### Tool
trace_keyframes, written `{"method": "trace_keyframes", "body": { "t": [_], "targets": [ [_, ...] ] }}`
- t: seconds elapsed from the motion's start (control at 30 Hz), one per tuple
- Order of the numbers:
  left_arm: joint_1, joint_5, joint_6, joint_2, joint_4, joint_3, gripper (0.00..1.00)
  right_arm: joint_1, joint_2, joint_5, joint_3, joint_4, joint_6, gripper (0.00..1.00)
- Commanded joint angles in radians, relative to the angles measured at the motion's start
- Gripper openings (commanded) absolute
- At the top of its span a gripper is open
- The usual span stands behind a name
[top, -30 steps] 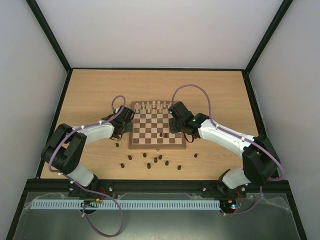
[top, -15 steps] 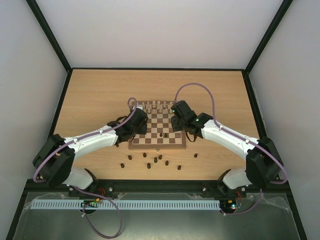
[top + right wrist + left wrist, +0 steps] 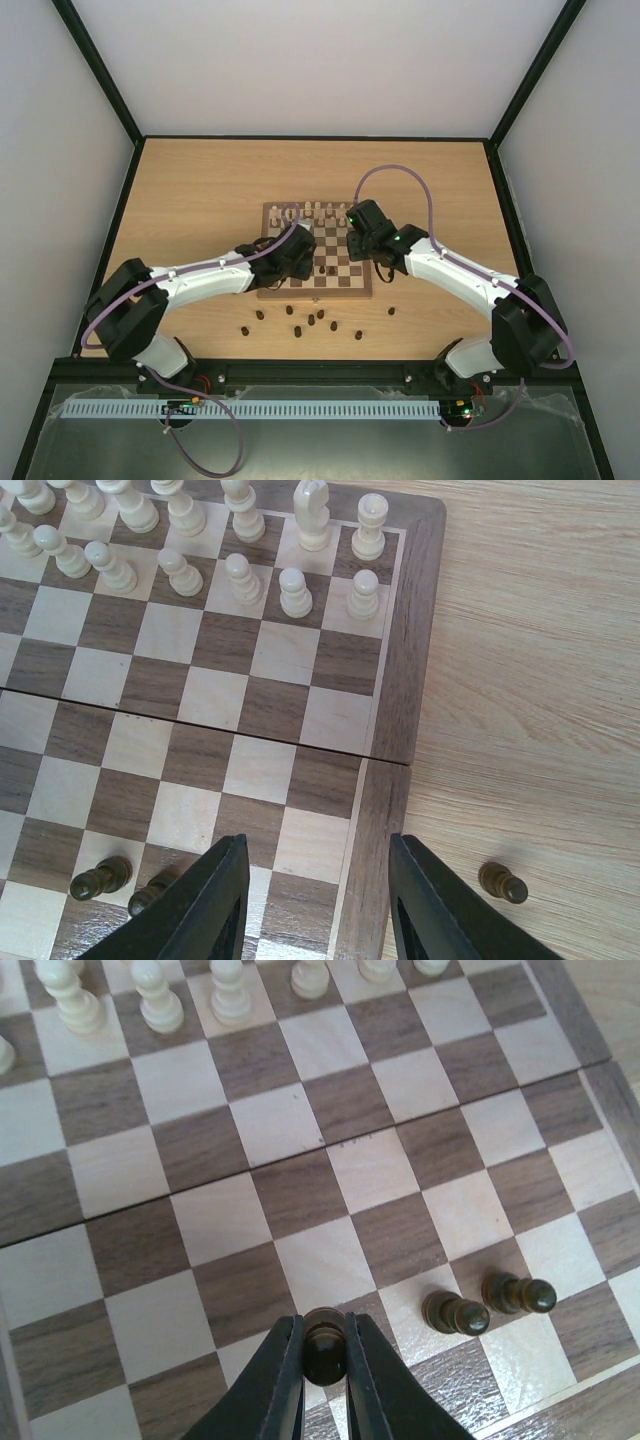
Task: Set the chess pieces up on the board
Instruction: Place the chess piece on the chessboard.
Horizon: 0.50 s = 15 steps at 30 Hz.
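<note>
The chessboard (image 3: 345, 288) lies mid-table, with cream-white pieces along its far rows. My left gripper (image 3: 300, 257) is over the board's near-left part. In the left wrist view it (image 3: 323, 1330) is shut on a dark brown pawn (image 3: 325, 1352), held just above a near-row square. Two dark pawns (image 3: 455, 1313) (image 3: 517, 1294) stand on the board to its right. My right gripper (image 3: 362, 236) is open and empty over the board's right side, and its wrist view (image 3: 315, 880) shows it above the near-right squares and border (image 3: 385, 810). Several dark pieces (image 3: 311, 321) lie on the table in front of the board.
Cream-white pieces (image 3: 295, 590) fill the far rows. One dark pawn (image 3: 500, 882) stands on the table just right of the board, also seen from above (image 3: 391, 311). The wooden table (image 3: 180, 200) is edged by a black frame and white walls.
My left arm has swung right, from beside the board's left edge to over its near squares. My right gripper has shifted slightly toward the far right.
</note>
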Motion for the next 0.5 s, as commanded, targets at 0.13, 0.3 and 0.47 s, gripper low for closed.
{"method": "trace_keyframes", "body": {
  "t": [0.13,0.3,0.47],
  "targets": [
    [-0.026,0.021,0.009,0.047,-0.038,0.040,0.11,-0.007,-0.021,0.013,-0.013,-0.041,0.013,0.39],
    [-0.028,0.018,0.005,0.060,-0.041,0.041,0.11,-0.009,-0.019,0.010,-0.013,-0.041,0.011,0.39],
    [-0.032,0.033,0.001,0.071,-0.032,0.041,0.12,-0.009,-0.019,0.008,-0.012,-0.041,0.011,0.39]
  ]
}}
